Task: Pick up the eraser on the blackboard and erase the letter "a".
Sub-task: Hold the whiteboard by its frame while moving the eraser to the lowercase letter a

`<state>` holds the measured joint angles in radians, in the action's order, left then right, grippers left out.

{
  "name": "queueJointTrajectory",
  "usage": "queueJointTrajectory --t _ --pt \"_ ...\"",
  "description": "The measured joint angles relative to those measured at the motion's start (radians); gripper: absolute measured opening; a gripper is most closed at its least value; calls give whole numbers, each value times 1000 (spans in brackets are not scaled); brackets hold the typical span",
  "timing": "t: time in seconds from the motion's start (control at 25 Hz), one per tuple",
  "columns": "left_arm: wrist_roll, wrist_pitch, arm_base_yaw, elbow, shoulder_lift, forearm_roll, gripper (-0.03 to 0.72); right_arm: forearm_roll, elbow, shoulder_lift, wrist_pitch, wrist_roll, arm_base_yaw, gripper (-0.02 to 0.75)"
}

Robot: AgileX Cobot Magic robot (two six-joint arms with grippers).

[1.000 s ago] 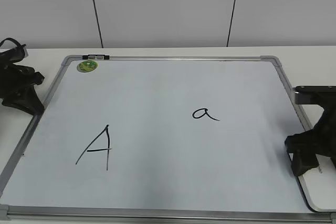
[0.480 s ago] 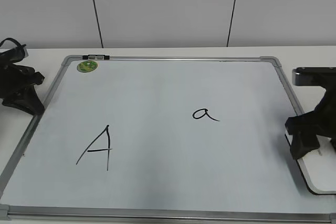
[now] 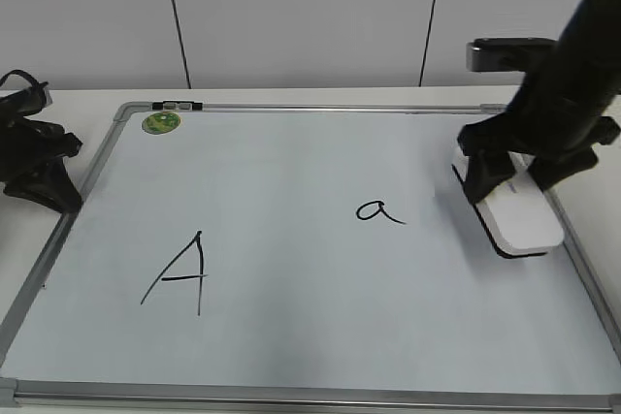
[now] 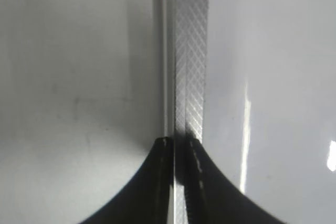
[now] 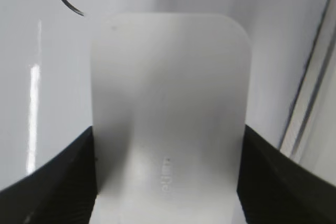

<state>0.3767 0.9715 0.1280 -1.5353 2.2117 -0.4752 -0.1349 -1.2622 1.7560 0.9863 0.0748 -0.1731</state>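
In the exterior view the right gripper (image 3: 519, 176) pinches the eraser (image 3: 521, 216) over the whiteboard (image 3: 291, 346), near the right frame; the letter "a" (image 3: 378, 210) is intact, so pickup looks done and wiping remains. The left wrist view shows the left gripper (image 4: 179, 145) pressed together, idle. The right wrist view confirms the clamped eraser (image 5: 169, 114) short of the letter.

A capital "A" (image 3: 179, 273) and a small letter "a" (image 3: 378, 210) on the whiteboard (image 3: 291, 356), unreadable grey print on the eraser (image 5: 167, 184)
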Motion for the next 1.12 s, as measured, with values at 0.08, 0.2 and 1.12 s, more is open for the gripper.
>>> queueJointTrajectory --t 0.08,0.2,1.12 --pt "0 0 0 0 0 0 29 20 -90 63 37 0 -33 530" --pt "0 0 0 0 0 0 29 33 -215 160 87 2 -63 530" --pt "0 4 0 0 0 -4 29 126 -599 536 174 41 -186 530"
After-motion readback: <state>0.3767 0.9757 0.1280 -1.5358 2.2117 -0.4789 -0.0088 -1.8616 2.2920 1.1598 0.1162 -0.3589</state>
